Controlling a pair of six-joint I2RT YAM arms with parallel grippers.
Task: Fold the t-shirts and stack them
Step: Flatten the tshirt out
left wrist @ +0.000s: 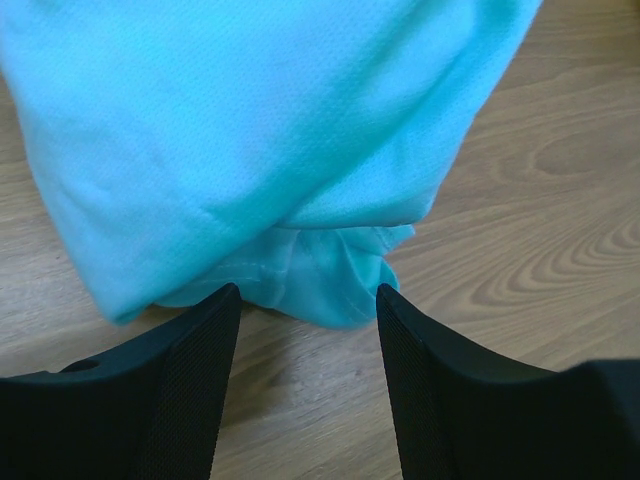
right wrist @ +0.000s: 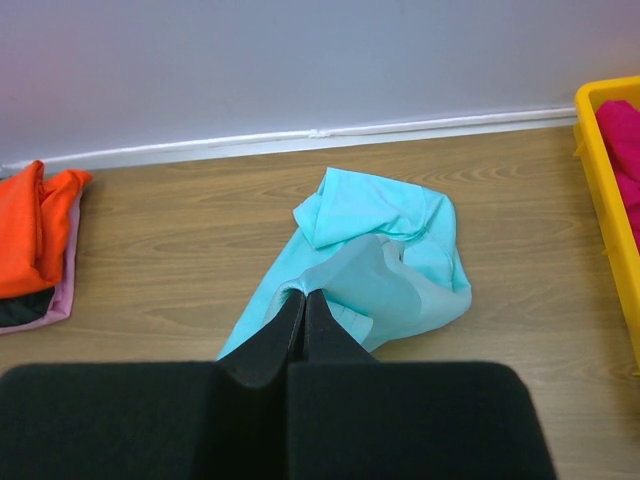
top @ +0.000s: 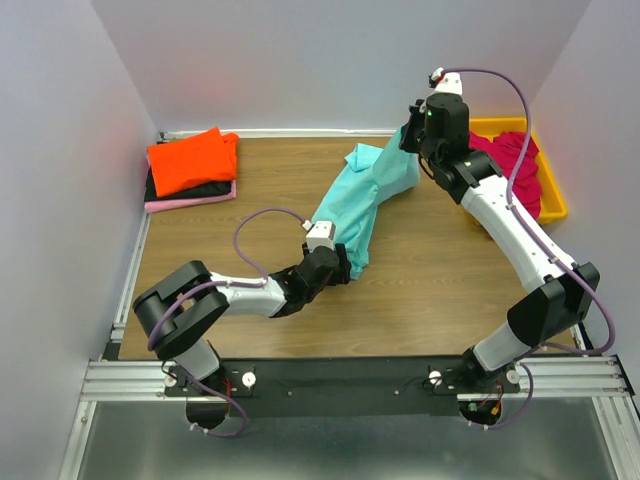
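The left gripper is low over the wooden table with its jaws spread wide and nothing clasped. Just ahead of its fingertips, reaching into the gap between them, lies the bunched near end of the turquoise t-shirt; whether the cloth touches either finger cannot be told. From there the shirt runs away from this gripper as a long, twisted band across the wood, widening toward the right gripper.

The right gripper is clenched on the turquoise t-shirt: in its wrist view the two fingers are pressed together with a fold of the cloth pinched between their tips. Below and ahead of them the rest of the shirt drapes down to the table in a loose, crumpled heap.

Well off to this gripper's left, by the back wall, is a folded pile: an orange-red t-shirt on top, a black t-shirt under it and a pale pink t-shirt at the bottom. Close on its right stands a yellow tray holding a magenta t-shirt in a loose heap.
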